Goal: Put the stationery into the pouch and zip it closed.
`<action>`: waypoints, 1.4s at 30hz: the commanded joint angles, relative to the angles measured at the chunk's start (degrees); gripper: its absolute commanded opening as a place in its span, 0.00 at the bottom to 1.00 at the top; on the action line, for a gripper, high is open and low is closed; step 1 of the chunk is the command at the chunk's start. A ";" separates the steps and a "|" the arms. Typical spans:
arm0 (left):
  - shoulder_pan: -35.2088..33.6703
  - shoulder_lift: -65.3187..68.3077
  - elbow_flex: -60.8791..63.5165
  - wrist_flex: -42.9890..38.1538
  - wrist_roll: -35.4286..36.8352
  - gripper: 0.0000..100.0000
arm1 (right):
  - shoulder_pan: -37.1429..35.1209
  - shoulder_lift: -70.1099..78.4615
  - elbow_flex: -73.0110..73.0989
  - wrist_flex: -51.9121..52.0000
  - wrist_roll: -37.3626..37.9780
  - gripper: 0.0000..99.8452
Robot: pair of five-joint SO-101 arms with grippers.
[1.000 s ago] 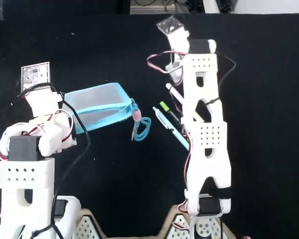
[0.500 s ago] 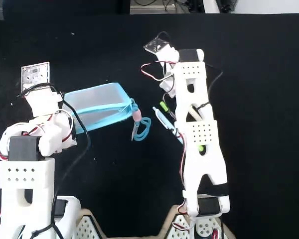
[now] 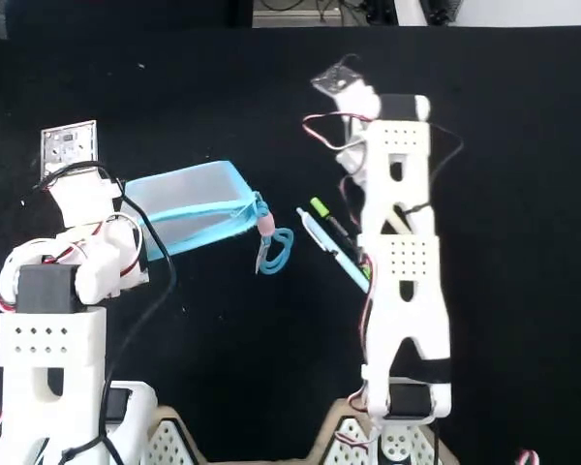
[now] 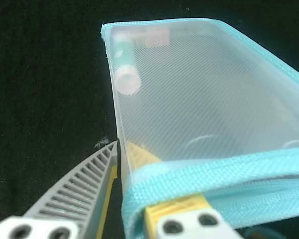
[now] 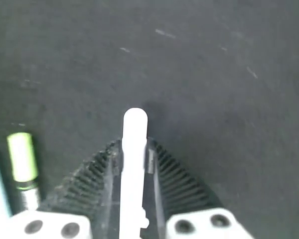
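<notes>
One pen point(image 5: 134, 127) in right claw point(image 5: 133, 147), rightward again.

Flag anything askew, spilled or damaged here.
Nothing stands out. The left gripper clamps the pouch at one edge, the right gripper grips a white pen, and a green-capped pen lies flat on the table nearby.
</notes>
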 commanded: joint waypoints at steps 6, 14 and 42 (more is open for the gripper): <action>-0.22 -0.70 -1.80 0.53 0.18 0.03 | 4.84 -2.95 8.48 1.93 -5.10 0.08; 0.04 -0.70 -1.80 0.53 0.18 0.03 | 4.13 -9.80 17.71 1.58 -4.92 0.17; -0.04 -0.70 -1.27 0.88 0.18 0.03 | 6.42 -14.64 8.22 2.02 -4.57 0.01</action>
